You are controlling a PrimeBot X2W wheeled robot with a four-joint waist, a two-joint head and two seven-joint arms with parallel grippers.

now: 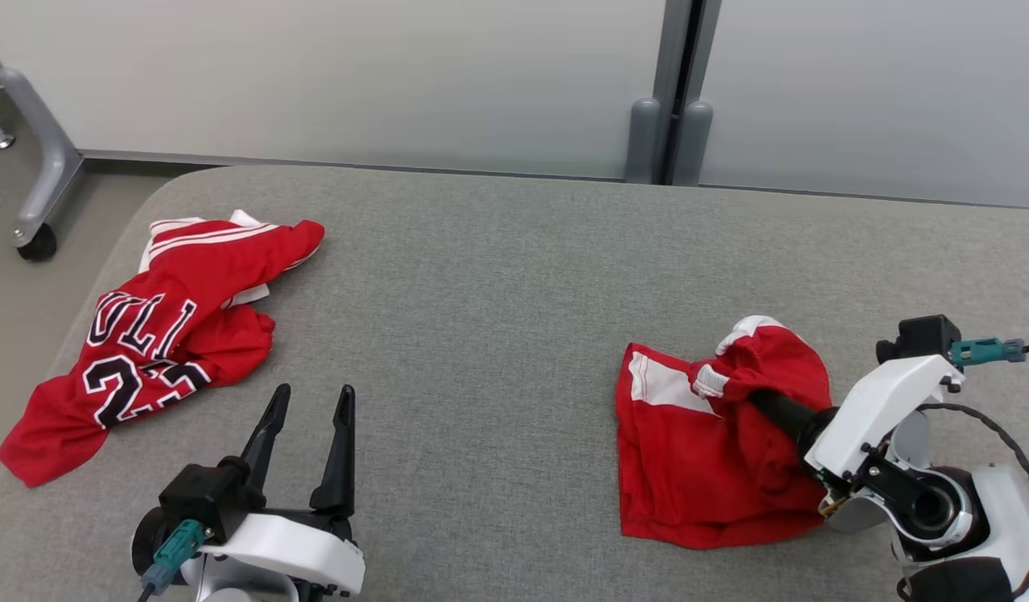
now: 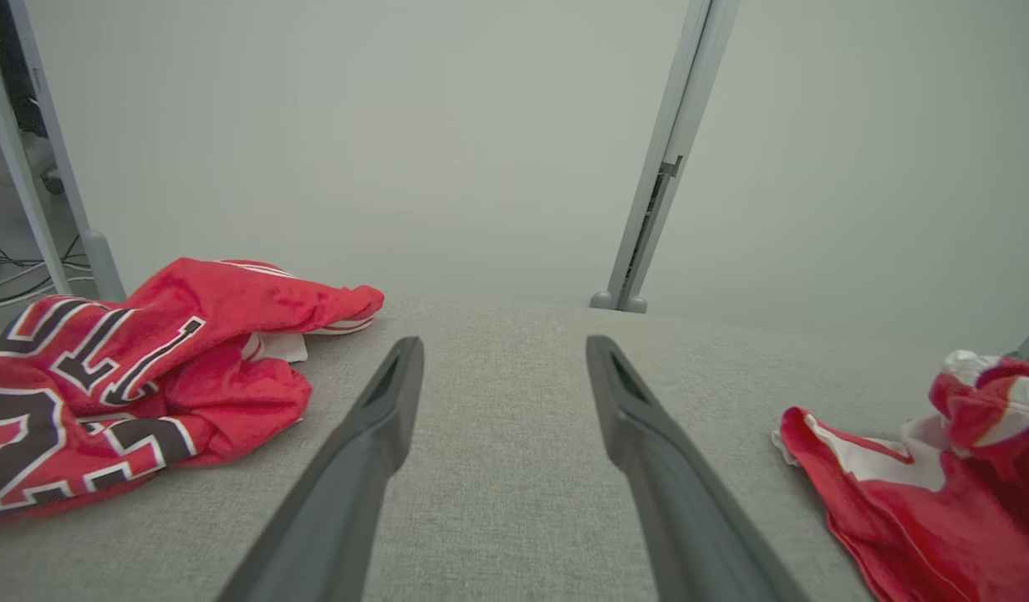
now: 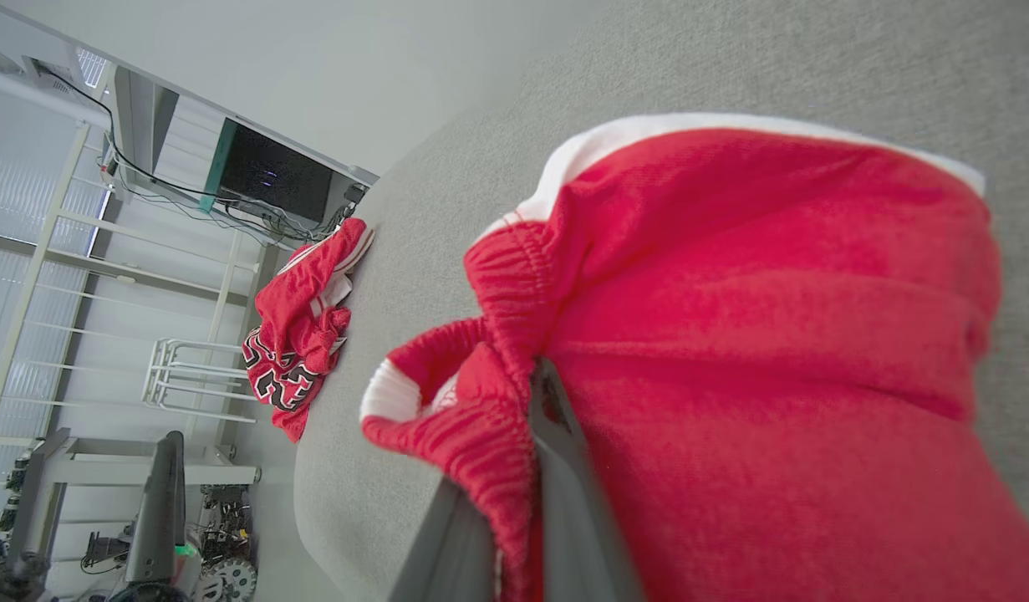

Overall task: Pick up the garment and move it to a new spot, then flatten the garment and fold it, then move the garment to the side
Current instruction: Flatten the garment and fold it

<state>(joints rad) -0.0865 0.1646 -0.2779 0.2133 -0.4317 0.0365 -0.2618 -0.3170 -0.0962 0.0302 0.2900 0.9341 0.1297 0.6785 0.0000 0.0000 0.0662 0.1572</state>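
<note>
Two red garments lie on the grey table (image 1: pixel 497 318): a numbered jersey (image 1: pixel 146 334) crumpled by the left edge, and shorts (image 1: pixel 715 451) heaped at the right, well apart. The right gripper (image 1: pixel 769 405) reaches in low from the right, its fingers pinching a bunched fold at the shorts' waistband, the tips buried in cloth. The left gripper (image 1: pixel 313 397) sits front left with its fingers spread, holding nothing.
</note>
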